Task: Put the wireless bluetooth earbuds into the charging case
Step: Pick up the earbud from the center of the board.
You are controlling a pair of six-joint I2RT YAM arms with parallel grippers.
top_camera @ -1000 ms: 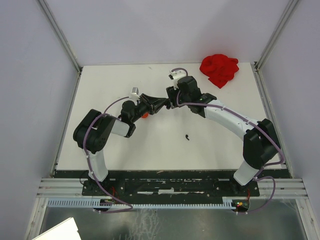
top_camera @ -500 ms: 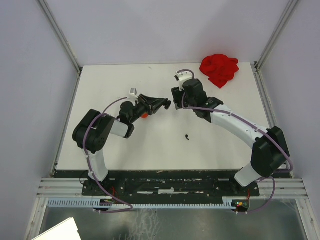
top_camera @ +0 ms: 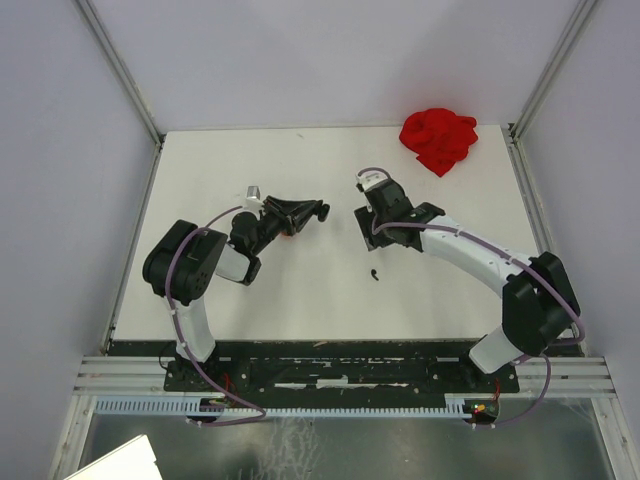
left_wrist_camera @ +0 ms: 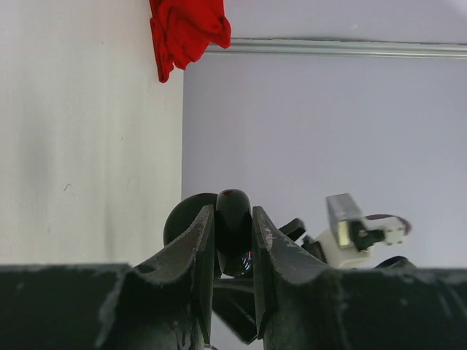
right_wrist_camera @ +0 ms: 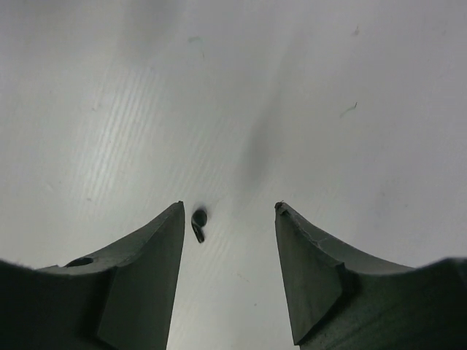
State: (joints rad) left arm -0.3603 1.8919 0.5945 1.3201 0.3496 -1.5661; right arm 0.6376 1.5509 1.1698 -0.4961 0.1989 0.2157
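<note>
The left hand is clenched on what appears to be the charging case, dark and rounded. The right hand hangs released above the black earbud, which lies on the table close beside the frame-left finger. The hand should centre over it before closing.

I have one earbud lying on the table near its centre, beneath my right gripper and between its spread fingers. The left gripper sits further left, with a charging case between its fingers. A cloth lies in the far right corner.
</note>
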